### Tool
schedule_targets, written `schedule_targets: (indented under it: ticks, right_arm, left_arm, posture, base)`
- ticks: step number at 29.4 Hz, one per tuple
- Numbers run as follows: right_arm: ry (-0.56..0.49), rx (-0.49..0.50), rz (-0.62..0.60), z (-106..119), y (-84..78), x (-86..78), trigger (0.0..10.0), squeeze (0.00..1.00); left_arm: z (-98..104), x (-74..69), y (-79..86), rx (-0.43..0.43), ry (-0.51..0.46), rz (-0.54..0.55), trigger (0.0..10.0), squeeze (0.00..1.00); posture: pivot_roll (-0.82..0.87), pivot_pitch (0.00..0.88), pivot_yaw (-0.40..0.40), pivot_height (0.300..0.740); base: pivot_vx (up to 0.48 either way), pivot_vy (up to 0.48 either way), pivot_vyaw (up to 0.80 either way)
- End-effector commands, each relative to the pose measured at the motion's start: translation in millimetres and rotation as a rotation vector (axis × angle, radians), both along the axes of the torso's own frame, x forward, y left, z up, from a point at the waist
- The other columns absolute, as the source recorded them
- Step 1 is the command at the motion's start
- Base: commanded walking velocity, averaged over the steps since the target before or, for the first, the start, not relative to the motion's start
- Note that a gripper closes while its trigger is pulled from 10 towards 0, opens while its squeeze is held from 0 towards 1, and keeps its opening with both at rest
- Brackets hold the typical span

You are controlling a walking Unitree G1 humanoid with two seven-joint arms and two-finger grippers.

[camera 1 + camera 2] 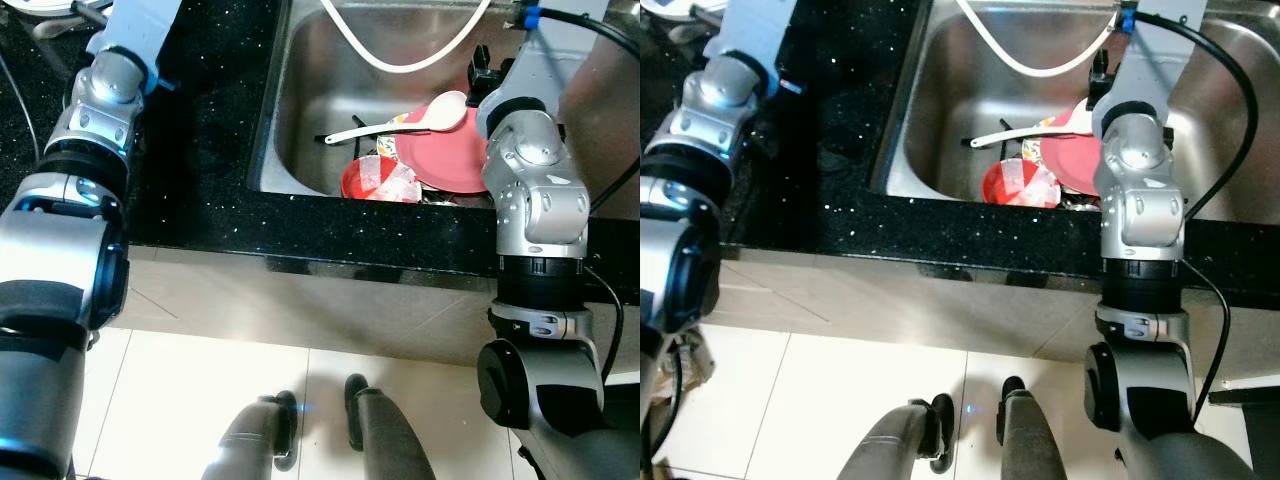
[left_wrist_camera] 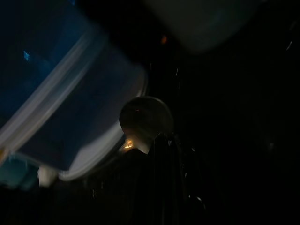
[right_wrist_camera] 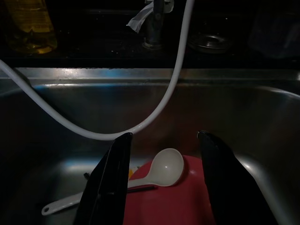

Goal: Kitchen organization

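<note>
Right claw (image 3: 161, 180) held released above the steel sink (image 1: 300, 120), fingers spread over a white ladle (image 3: 154, 171) laid across a red plate (image 1: 450, 150), red bowl (image 1: 380, 180) just beside it, white hose (image 3: 140, 124) draped overhead, left claw's state not discernible over the black bench (image 1: 200, 120)

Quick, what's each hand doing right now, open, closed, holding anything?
Left hand: cannot be told; its wrist view is too dark.
Right hand: open, empty, over the red plate and white ladle in the sink.
</note>
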State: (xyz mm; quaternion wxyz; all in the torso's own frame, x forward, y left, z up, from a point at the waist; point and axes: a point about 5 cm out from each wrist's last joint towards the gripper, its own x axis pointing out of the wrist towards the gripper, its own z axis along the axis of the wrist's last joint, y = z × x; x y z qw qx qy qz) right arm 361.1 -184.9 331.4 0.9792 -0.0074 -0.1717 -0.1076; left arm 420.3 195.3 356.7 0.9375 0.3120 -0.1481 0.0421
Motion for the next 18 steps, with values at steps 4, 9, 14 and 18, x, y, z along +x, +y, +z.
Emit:
schedule_targets:
  ticks: [4,9,14,18]
  right_arm:
    - [-0.008,0.011,0.006,0.1,1.3,1.4,10.0,0.0]
    - [-0.016,0.012,-0.002,1.4,-2.2,3.1,10.0,0.0]
    - [-0.022,0.013,0.002,2.5,-1.1,5.0,10.0,0.0]
    - [-0.025,0.014,0.004,3.0,-0.8,6.0,10.0,0.0]
  left_arm:
    - [13.7,-2.8,-52.9,0.07,-0.072,-0.23,10.0,0.0]
    - [3.2,-20.1,-118.5,0.108,-0.079,-0.559,10.0,0.0]
    - [-14.4,-47.5,-162.5,0.129,-0.062,-0.789,10.0,0.0]
    - [-21.4,-61.3,-178.3,0.128,-0.05,-0.891,10.0,0.0]
  posture:
    - [-0.01,0.275,0.044,0.74]
    - [0.0,0.262,0.039,0.74]
    - [0.01,0.246,0.034,0.74]
    - [0.01,0.237,0.032,0.74]
  base:
    - [0.0,0.0,0.0]
    - [0.0,0.0,0.0]
    - [0.0,0.0,0.0]
    - [0.0,0.0,0.0]
